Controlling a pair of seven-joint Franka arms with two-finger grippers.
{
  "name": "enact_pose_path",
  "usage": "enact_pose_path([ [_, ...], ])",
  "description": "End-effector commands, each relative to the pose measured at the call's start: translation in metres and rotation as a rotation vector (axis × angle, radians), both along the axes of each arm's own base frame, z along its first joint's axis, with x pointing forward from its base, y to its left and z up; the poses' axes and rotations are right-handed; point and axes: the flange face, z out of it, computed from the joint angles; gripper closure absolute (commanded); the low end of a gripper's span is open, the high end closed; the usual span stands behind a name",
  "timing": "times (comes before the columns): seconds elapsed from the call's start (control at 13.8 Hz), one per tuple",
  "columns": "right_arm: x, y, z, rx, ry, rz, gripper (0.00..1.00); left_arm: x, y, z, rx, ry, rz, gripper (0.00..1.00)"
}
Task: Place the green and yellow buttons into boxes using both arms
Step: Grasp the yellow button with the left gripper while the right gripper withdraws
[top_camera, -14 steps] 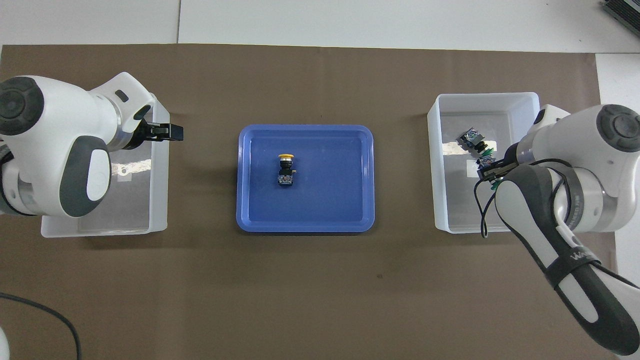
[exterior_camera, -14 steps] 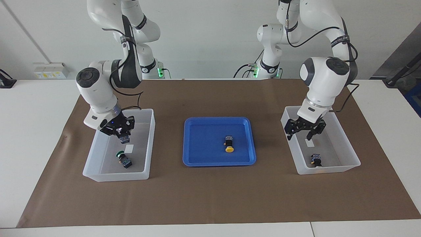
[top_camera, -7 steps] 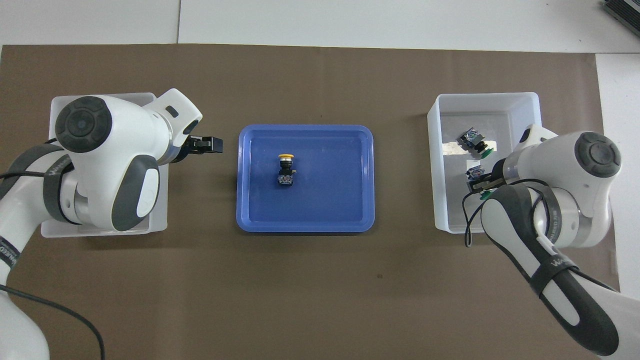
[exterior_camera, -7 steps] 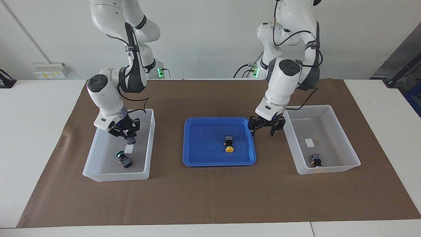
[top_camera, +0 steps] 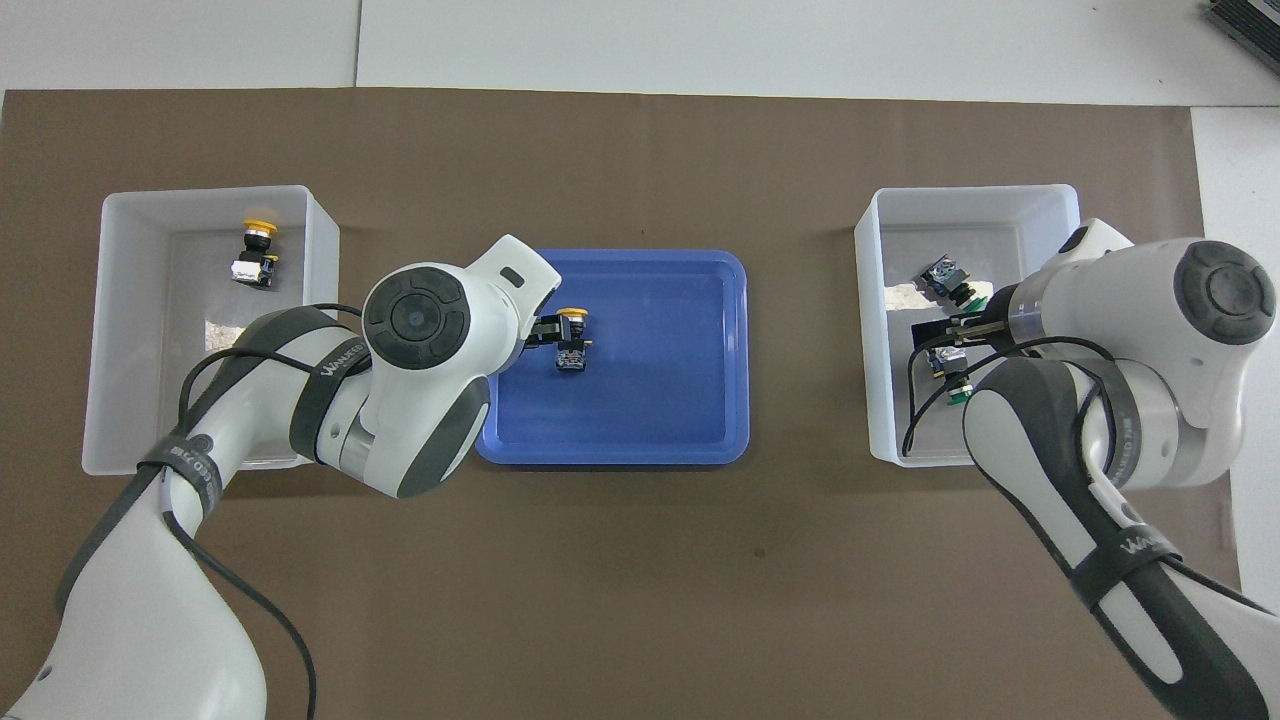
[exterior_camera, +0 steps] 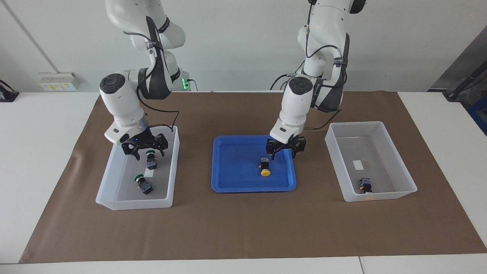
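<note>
Basically one yellow button (exterior_camera: 265, 167) is left in the blue tray (exterior_camera: 228, 182), lying on its side with the cap pointing away from the robots. Left gripper (exterior_camera: 285, 147) hangs over the tray just above it, fingers spread, apparently lining up to straddle the black body.

Second yellow button (exterior_camera: 366, 185) sits in the box (exterior_camera: 395, 160) at the left arm's end, near the wall farthest from the robots, so that box seems to be the yellow one.

Both green buttons are in the box (exterior_camera: 167, 171) at the right arm's end. One green button (exterior_camera: 142, 185) lies on the floor, farther from the robots than the label. The other green button (exterior_camera: 151, 160) is directly under the right gripper (exterior_camera: 144, 146), whose fingers are spread apart and not gripping it. It looks just let go; I can't tell if it's resting on the floor.

All on a brown mat on the desk (exterior_camera: 38, 152).

By my read green is done, and yellow needs one more pick and a carry to its box. Risk: a sideways button may roll or twist when pinched.
</note>
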Motion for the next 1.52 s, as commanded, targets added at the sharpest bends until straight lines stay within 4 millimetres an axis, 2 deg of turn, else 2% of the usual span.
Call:
enact_pose_path([
  [0.0, 0.006, -0.006, 0.052, -0.036, -0.019, -0.083, 0.0, 0.007, -0.014, -0.014, -0.001, -0.034, 0.043, 0.1],
  [0.22, 0.01, -0.018, 0.107, -0.041, 0.018, -0.136, 0.0, 0.007, -0.023, -0.023, -0.027, -0.052, 0.066, 0.1],
  [0.36, 0.005, -0.031, 0.141, -0.043, 0.062, -0.164, 0.0, 0.005, -0.031, -0.026, -0.044, -0.068, 0.057, 0.1],
  [0.43, 0.001, -0.04, 0.156, -0.042, 0.076, -0.181, 0.0, 0.006, -0.034, -0.034, -0.055, -0.078, 0.053, 0.1],
  [0.65, -0.012, -0.065, 0.191, -0.033, 0.101, -0.226, 0.0, 0.005, -0.035, -0.043, -0.068, -0.092, 0.041, 0.12],
  [0.8, -0.019, -0.077, 0.201, -0.034, 0.115, -0.245, 0.0, 0.0, -0.038, -0.048, -0.063, -0.083, 0.035, 0.13],
  [0.87, -0.027, -0.083, 0.211, -0.03, 0.11, -0.254, 0.0, -0.003, -0.04, -0.049, -0.058, -0.077, 0.031, 0.29],
  [0.94, -0.032, -0.09, 0.211, -0.025, 0.124, -0.264, 0.0, -0.004, -0.041, -0.049, -0.055, -0.072, 0.033, 0.6],
  [1.01, -0.037, -0.089, 0.212, -0.026, 0.129, -0.252, 0.0, -0.005, -0.041, -0.048, -0.042, -0.057, 0.034, 0.87],
  [1.08, -0.04, -0.09, 0.21, -0.026, 0.135, -0.235, 0.0, -0.004, -0.04, -0.047, -0.028, -0.043, 0.038, 1.0],
  [1.16, -0.043, -0.099, 0.211, -0.025, 0.134, -0.247, 0.0, -0.003, -0.039, -0.044, -0.024, -0.042, 0.039, 1.0],
  [1.3, -0.041, -0.099, 0.218, -0.026, 0.115, -0.248, 0.0, -0.003, -0.037, -0.036, -0.025, -0.046, 0.043, 1.0],
  [1.45, -0.041, -0.098, 0.219, -0.026, 0.112, -0.248, 0.0, 0.002, -0.014, 0.005, -0.014, -0.049, 0.069, 1.0],
])
